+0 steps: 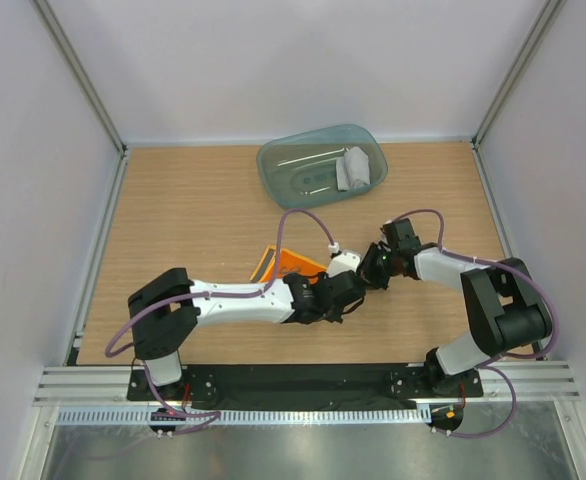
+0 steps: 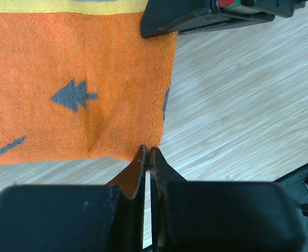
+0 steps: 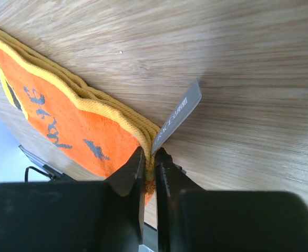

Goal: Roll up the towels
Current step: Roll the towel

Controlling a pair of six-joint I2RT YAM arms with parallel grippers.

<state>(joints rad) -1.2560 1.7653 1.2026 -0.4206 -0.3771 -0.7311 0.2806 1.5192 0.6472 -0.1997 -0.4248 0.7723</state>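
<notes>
Two towels to track: orange towel [image 1: 291, 262] folded flat on the table [image 1: 173, 220], midway between the arms; grey towel [image 1: 356, 168] bundled in the teal tray [image 1: 273, 165], far side. Pinched at one corner by the left gripper [image 2: 147, 155], at the tagged corner by the right gripper [image 3: 149, 157] — both clamped on cloth. Best to keep tension even and turn both together. Wrists low, angled inward — nearly meeting.

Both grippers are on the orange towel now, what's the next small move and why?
Probably lift both corners slightly and carry that edge over the cloth to start the roll. The left gripper and the right gripper each look shut on a corner of the orange towel, which lies flat on the table, not yet rolled.
</notes>
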